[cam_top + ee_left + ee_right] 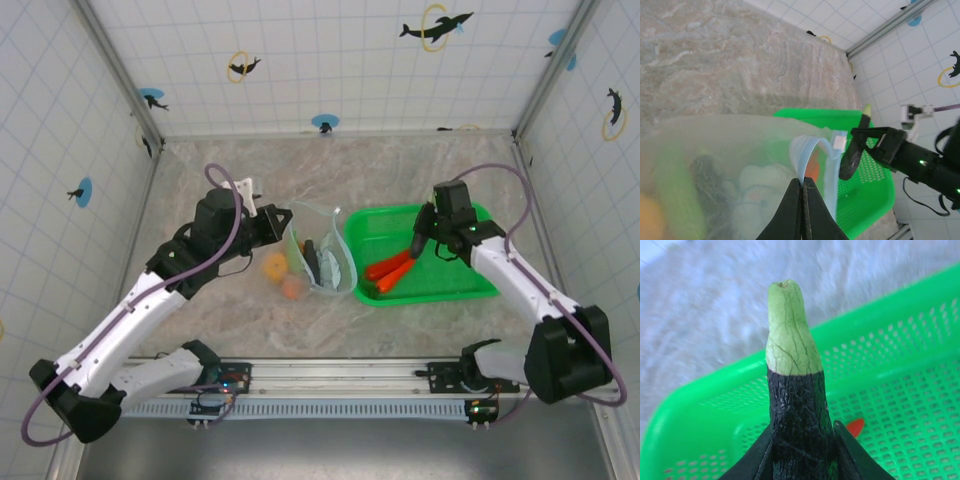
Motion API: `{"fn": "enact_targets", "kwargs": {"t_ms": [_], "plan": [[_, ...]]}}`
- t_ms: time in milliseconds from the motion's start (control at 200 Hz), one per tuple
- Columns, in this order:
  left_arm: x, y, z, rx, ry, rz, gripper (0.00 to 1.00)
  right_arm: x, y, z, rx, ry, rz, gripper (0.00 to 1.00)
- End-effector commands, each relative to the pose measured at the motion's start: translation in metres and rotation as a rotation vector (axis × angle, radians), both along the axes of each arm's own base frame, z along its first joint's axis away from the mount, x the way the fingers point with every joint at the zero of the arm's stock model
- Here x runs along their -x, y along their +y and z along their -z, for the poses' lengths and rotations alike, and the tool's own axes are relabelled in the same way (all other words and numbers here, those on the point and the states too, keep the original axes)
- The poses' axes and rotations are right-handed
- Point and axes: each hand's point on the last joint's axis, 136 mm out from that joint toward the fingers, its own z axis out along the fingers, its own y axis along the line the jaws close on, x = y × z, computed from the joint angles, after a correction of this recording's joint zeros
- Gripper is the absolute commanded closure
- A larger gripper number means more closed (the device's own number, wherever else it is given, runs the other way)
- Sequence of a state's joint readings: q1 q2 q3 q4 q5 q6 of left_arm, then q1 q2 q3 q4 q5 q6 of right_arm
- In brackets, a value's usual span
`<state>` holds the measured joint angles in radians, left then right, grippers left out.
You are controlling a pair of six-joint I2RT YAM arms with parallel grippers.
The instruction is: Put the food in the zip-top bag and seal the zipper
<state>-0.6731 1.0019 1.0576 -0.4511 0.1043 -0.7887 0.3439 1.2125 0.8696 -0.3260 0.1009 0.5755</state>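
Closest to the lens, the dark long piece with its pale green tip stands upright, clamped between the jaws of the right gripper above the green basket. It has yet to reach the bag. Two carrots lie in the basket, near its left end, waiting their turn.

On the other side, the left gripper has its fingers pressed together on the mouth edge of the zip-top bag, pinching the zipper and holding the mouth up and open toward the basket. Through the cloudy plastic a green cucumber and another dark item show inside. Two orange round pieces sit at the bag's left side; whether they are inside the film or just beside it is hard to tell.

I judge the job roughly half done: the dark piece and both carrots remain, then the sealing.
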Motion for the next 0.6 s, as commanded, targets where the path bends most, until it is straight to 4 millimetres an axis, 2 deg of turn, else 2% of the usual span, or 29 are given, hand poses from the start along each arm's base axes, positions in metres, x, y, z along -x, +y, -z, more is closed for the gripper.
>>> {"fn": "enact_targets", "kwargs": {"t_ms": [0,160,270,370,470,595], "plan": [[0.0,-0.008,-0.018,0.102,0.004,0.002,1.0,-0.006,0.024,-0.055,-0.032,-0.24,-0.131,0.77],[-0.001,-0.014,-0.011,0.152,0.047,0.001,1.0,0.012,0.081,-0.123,-0.03,-0.467,-0.372,0.82],[-0.002,-0.015,-0.003,0.165,0.074,-0.012,1.0,0.035,0.112,-0.167,-0.054,-0.623,-0.485,0.83],[-0.003,-0.016,-0.003,0.17,0.081,-0.016,1.0,0.058,0.131,-0.204,-0.121,-0.779,-0.56,0.83],[-0.005,-0.017,-0.001,0.16,0.088,-0.023,1.0,0.079,0.144,-0.223,-0.189,-0.884,-0.618,0.84],[-0.006,-0.018,0.009,0.151,0.112,-0.026,1.0,0.098,0.161,-0.227,-0.262,-0.946,-0.693,0.84]]}}
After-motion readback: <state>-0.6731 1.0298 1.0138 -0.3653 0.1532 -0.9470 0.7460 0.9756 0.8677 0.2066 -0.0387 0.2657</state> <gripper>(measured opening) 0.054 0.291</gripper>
